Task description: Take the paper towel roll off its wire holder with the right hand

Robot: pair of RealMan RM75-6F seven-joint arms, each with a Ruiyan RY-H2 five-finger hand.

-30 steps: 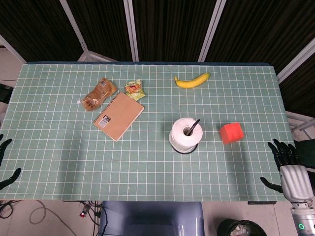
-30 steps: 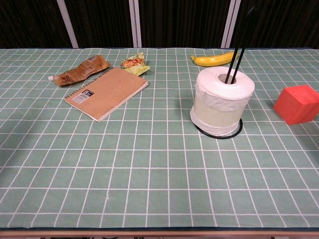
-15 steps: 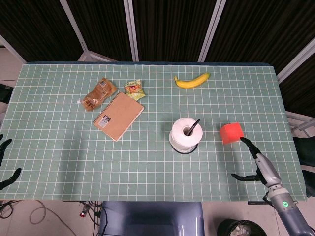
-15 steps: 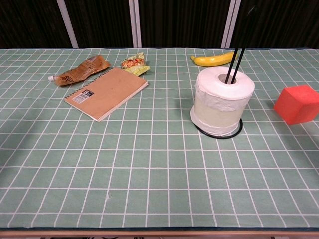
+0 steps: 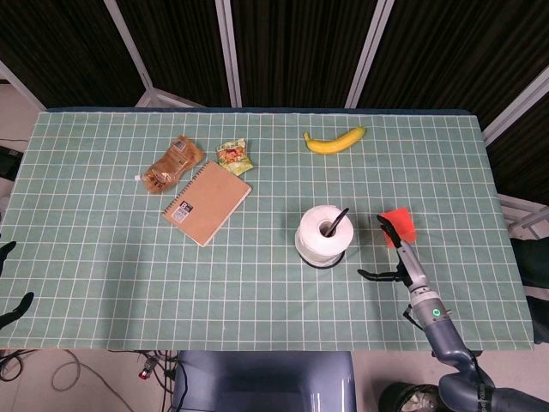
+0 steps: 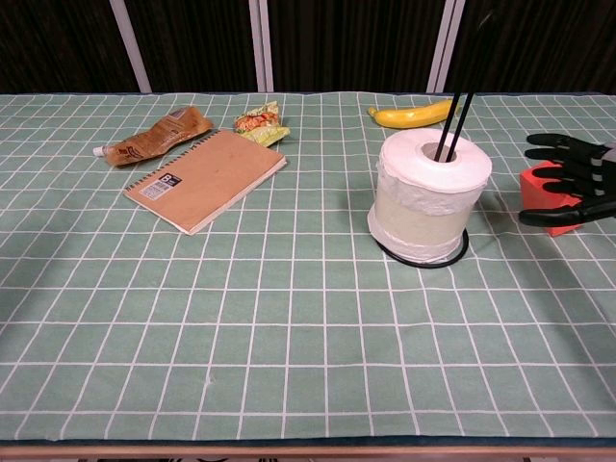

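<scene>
The white paper towel roll (image 5: 323, 233) (image 6: 429, 195) stands upright on its black wire holder (image 6: 460, 91) in the right middle of the table. The holder's rods stick up out of the core and its base ring (image 6: 424, 258) shows under the roll. My right hand (image 5: 397, 255) (image 6: 572, 179) hovers just right of the roll. It is apart from the roll, with fingers spread towards it and nothing in it. Only the dark fingertips of my left hand (image 5: 17, 306) show at the table's near left edge, apart and empty.
A red cube (image 5: 401, 223) (image 6: 535, 182) sits right behind my right hand, partly hidden by it. A banana (image 5: 334, 140) lies at the back. On the left half lie a brown notebook (image 5: 207, 202), a green snack bag (image 5: 233, 156) and a brown packet (image 5: 171, 163).
My right hand has swung in from the table's near right corner, leftward to just beside the roll, in front of the red cube. The roll has not moved.
</scene>
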